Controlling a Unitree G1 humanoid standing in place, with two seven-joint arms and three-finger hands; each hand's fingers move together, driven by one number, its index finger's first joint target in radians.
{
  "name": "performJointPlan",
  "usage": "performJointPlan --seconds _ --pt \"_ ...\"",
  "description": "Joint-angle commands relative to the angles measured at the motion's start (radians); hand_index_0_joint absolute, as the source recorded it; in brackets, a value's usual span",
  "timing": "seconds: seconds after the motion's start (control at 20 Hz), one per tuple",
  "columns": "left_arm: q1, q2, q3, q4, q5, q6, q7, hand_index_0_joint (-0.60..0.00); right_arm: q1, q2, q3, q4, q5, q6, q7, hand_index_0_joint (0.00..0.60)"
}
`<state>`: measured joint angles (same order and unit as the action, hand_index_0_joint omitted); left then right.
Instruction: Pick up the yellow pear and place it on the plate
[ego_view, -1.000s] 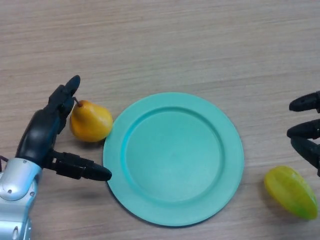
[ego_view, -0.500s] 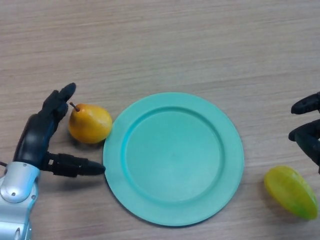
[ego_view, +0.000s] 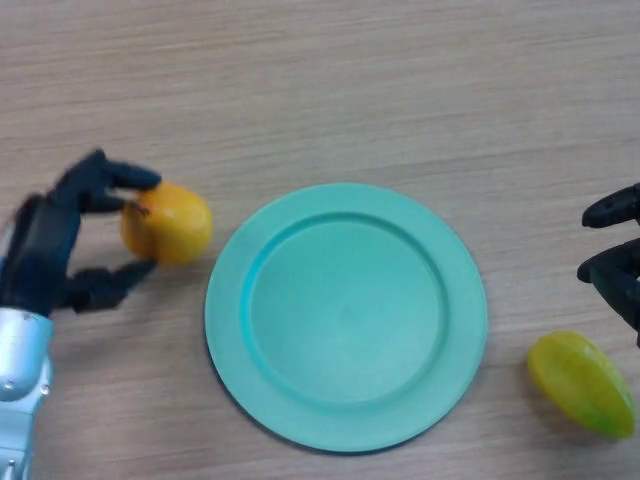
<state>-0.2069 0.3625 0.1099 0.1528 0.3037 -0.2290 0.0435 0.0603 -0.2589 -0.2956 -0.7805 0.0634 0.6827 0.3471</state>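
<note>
Wooden table (ego_view: 350, 90) bearing an empty teal plate (ego_view: 346, 316) at centre. Left hand (ego_view: 60, 245) at the plate's left, fingers (ego_view: 105, 177) and thumb curled round the yellow pear (ego_view: 170, 222), which sits just beside the rim. Grasp apparently made; lift and placement remain. Right hand (ego_view: 615, 260) idle at the right edge, fingers relaxed, above a yellow-green starfruit (ego_view: 582, 384).

left hand (ego_view: 50, 250) fingers curled on yellow pear (ego_view: 170, 222) | beside plate (ego_view: 345, 420) | right hand (ego_view: 615, 265) idle at right edge
</note>
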Motion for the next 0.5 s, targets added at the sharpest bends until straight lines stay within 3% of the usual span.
performJointPlan --seconds 0.05,0.15,0.25,0.35,0.5 --pt "-0.008 0.027 0.085 -0.158 -0.031 -0.083 0.055 -0.6 -0.019 -0.02 -0.057 -0.058 -0.01 -0.092 -0.033 0.6" --pt "0.021 -0.005 0.057 -0.284 -0.052 -0.029 -0.003 -0.6 -0.021 -0.021 -0.055 -0.055 -0.011 -0.094 -0.036 0.6" --pt "0.086 -0.063 -0.006 -0.436 -0.132 0.101 -0.13 -0.6 -0.023 -0.023 -0.056 -0.058 -0.011 -0.083 -0.033 0.6" --pt "0.135 -0.095 -0.069 -0.498 -0.124 0.192 -0.223 -0.6 -0.026 -0.026 -0.058 -0.066 -0.007 -0.06 -0.03 0.6" --pt "0.153 -0.123 -0.116 -0.429 -0.034 0.124 -0.19 -0.6 -0.019 -0.022 -0.072 -0.069 0.002 -0.07 -0.021 0.6"
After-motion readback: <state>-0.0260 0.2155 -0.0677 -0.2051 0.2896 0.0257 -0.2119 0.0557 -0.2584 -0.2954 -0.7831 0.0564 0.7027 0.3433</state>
